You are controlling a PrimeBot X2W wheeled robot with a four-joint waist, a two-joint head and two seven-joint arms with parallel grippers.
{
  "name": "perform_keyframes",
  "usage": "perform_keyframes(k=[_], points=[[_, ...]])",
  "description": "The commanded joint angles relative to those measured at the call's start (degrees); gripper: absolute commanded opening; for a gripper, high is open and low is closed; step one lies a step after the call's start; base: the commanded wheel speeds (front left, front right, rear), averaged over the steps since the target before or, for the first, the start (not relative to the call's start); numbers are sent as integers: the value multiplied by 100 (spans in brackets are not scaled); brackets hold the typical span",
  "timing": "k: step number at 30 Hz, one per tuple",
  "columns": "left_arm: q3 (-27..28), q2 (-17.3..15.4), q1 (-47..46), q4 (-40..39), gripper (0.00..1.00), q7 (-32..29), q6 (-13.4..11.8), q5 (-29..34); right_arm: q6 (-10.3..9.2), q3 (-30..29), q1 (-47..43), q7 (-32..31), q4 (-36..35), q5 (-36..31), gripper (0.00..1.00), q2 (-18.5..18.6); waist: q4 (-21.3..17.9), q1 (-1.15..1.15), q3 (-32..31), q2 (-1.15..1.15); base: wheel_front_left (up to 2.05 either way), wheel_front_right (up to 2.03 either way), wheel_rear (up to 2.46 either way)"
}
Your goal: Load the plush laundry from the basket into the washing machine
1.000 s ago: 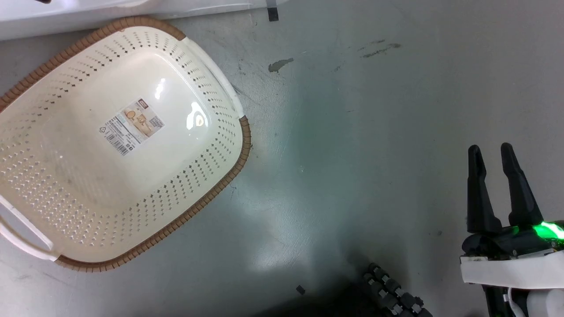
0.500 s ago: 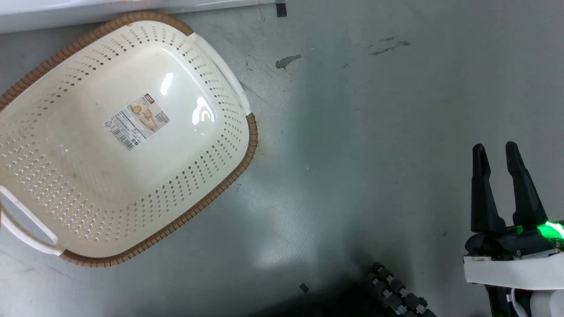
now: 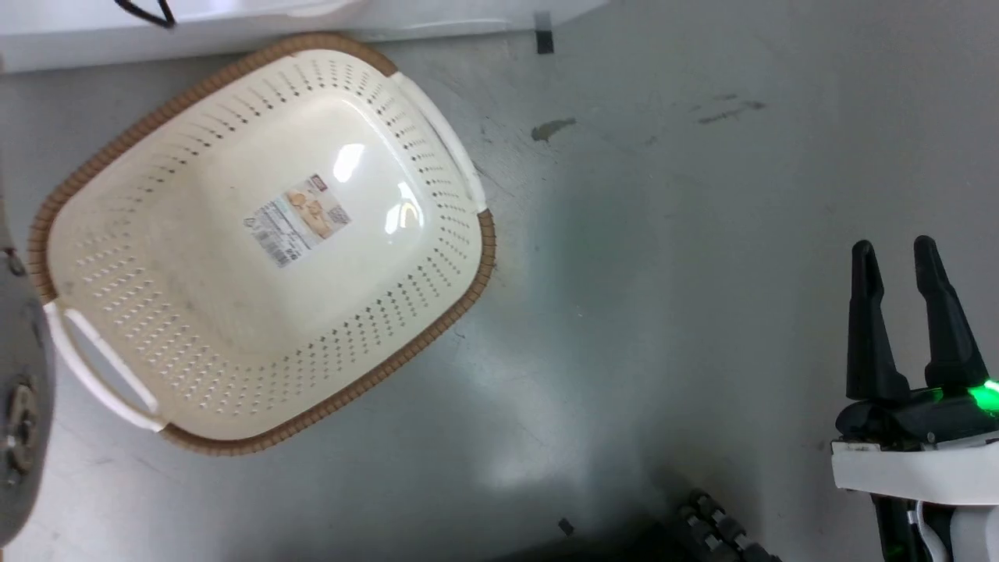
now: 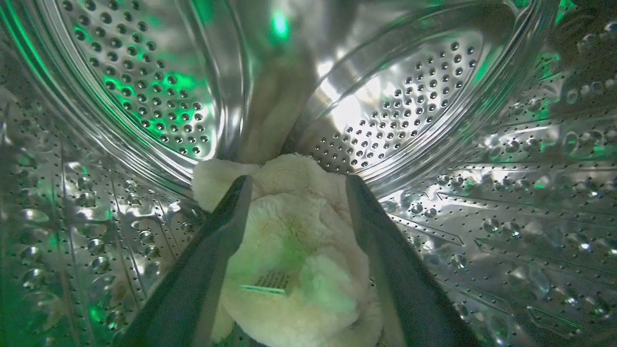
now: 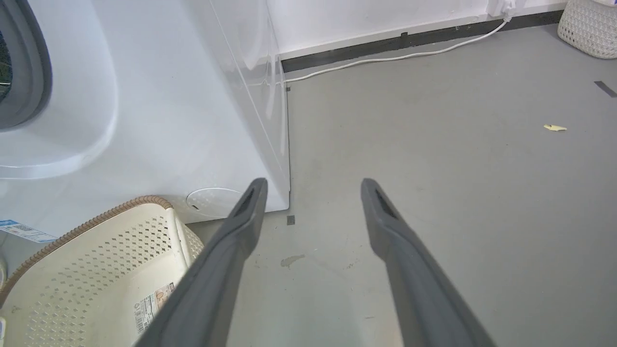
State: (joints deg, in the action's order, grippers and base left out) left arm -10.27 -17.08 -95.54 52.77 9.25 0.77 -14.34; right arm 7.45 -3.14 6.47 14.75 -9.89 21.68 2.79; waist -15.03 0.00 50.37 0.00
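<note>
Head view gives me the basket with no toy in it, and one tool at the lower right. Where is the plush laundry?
Observer: In the left wrist view the plush laundry lies on the perforated drum of the washing machine.
Operator: Is the left tool gripping it?
Observer: No. The left tool stands open, one finger on each side of the plush.
Operator: Anything on the ground past the washer?
Observer: In the right wrist view a white cable lies on the floor beyond the machine's corner.
</note>
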Motion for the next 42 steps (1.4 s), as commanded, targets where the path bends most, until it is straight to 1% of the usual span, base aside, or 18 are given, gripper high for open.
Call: perform_keyframes(k=[1,7,13,23,30,42], points=[[-16,28,123,23,100,72,28,-39,3,-22,79,25,-24,-45,100,9,97,0,-92,0,0,0,0],[-97,187,492,55,100,319,66,-86,3,-90,122,25,-18,-141,100,9,295,0,-329,0,0,0,0],[-182,358,918,35,100,439,87,-133,3,-190,131,25,8,-208,100,9,480,0,-593,0,0,0,0],[-158,592,1747,-179,100,528,-27,-317,3,-210,74,25,84,-279,100,9,676,0,-1136,0,0,0,0],[-74,749,2505,-586,100,560,-144,-476,3,-189,-15,25,168,-315,100,9,789,0,-1587,0,0,0,0],[100,803,4031,-1669,100,574,-395,-610,3,-198,-341,-31,315,-408,100,9,943,0,-2521,0,0,0,0]])
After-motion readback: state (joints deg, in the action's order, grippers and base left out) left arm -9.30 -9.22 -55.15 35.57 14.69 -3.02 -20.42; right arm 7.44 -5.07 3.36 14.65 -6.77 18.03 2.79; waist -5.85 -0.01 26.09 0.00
